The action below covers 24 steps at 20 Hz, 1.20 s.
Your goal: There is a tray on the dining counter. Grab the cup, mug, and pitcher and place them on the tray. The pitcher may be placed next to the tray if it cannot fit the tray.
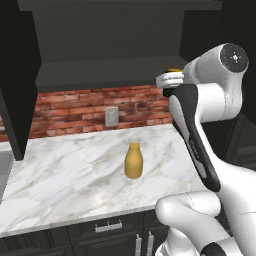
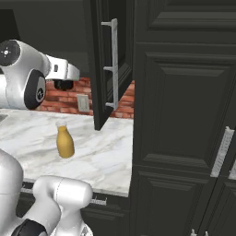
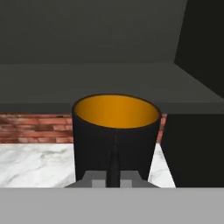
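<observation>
The black mug (image 3: 114,135) with its orange-yellow inside stands upright right in front of the hand camera. My gripper (image 3: 113,177) is shut on the mug's near side and holds it in the air, level with the front of the open upper cabinet's shelf (image 3: 109,85). In the left base view the gripper (image 1: 169,82) and mug (image 1: 174,71) hang high over the back right of the marble counter (image 1: 65,175). The yellow-orange pitcher (image 1: 133,161) stands upright on that counter, below and left of the hand; the right base view has the pitcher (image 2: 65,143) too. The tray, cup and dining counter are out of view.
A brick backsplash (image 1: 75,107) with a wall outlet (image 1: 111,116) runs behind the counter. An open dark cabinet door (image 2: 103,69) with a long handle hangs right of the hand. Tall dark cabinets (image 2: 184,115) close off the right side. A sink edge (image 1: 2,170) lies far left.
</observation>
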### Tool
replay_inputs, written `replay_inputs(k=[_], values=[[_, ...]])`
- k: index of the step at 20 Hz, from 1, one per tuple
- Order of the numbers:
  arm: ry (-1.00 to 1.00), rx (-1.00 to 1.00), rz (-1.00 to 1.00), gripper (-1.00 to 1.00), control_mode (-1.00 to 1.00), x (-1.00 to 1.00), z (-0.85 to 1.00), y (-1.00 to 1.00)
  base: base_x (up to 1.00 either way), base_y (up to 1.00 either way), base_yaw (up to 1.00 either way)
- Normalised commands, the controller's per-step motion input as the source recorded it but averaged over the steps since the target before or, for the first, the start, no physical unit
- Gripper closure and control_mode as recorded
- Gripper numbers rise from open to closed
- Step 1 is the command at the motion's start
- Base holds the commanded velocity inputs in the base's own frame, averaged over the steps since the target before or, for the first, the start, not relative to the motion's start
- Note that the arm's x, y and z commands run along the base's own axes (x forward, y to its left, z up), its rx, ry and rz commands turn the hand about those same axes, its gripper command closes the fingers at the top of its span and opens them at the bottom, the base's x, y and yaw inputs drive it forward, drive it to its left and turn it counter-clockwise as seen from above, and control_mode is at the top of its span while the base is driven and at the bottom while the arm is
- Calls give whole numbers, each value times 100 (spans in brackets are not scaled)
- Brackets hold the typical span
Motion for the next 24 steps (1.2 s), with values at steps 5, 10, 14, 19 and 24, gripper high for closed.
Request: replay_inputs(k=[5,10,14,19,24], values=[[0,0,0,100,-100,-87,-8,-28,0,0,0],[0,0,0,100,-100,-78,-7,-21,0,0,0],[0,0,0,100,-100,-56,-1,0,0,0,0],[0,0,0,100,100,-22,-1,0,-29,3,0],[0,0,0,100,100,0,0,0,-89,5,21]])
